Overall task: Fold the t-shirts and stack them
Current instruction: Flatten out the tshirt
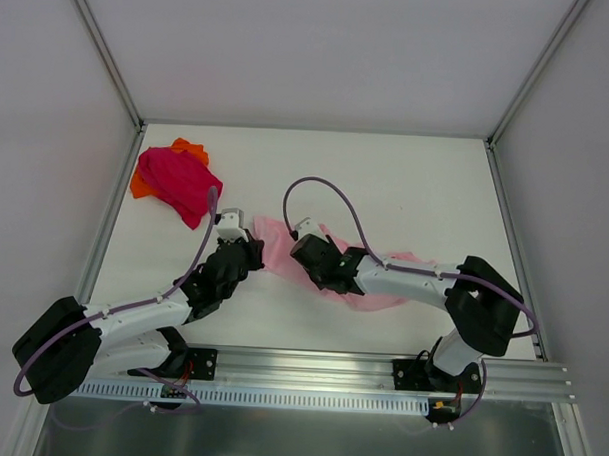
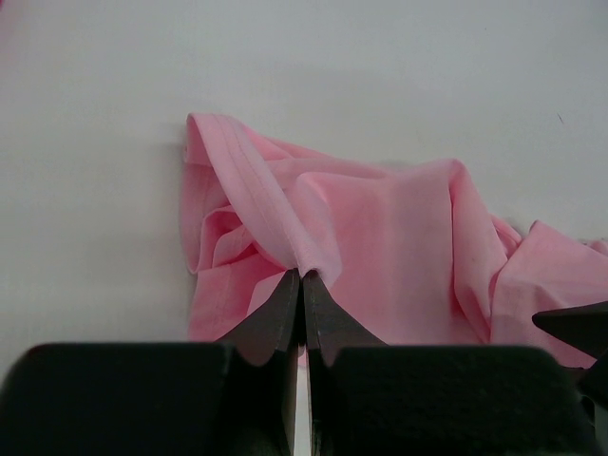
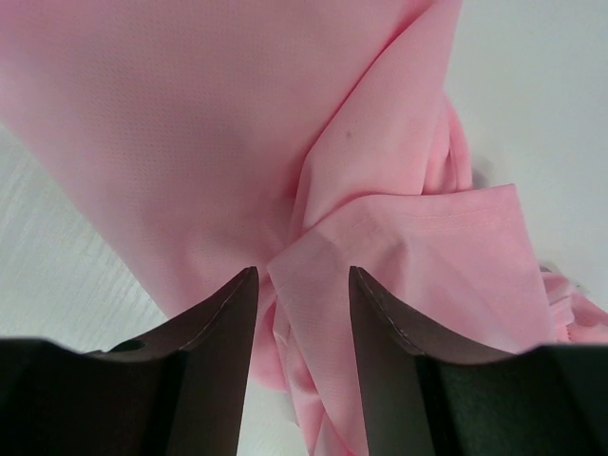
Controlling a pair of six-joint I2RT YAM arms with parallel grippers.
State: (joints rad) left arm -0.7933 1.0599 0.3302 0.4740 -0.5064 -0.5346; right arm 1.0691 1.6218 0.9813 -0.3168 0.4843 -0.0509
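Two hands meet at the crumpled light pink t-shirt [image 1: 276, 249] on the worktop [image 1: 406, 182], likely to spread it flat: left hand [image 2: 302, 285] pinched tight on a hem ridge, right hand [image 3: 302, 285] parted astride a fold.

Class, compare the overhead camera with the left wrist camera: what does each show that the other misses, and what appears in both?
Only overhead: the magenta t-shirt lying over the orange t-shirt in the far left corner. Only left wrist: the close detail that the left gripper is pinched shut on a folded edge of cloth. Both: the crumpled light pink t-shirt lying on the white table.
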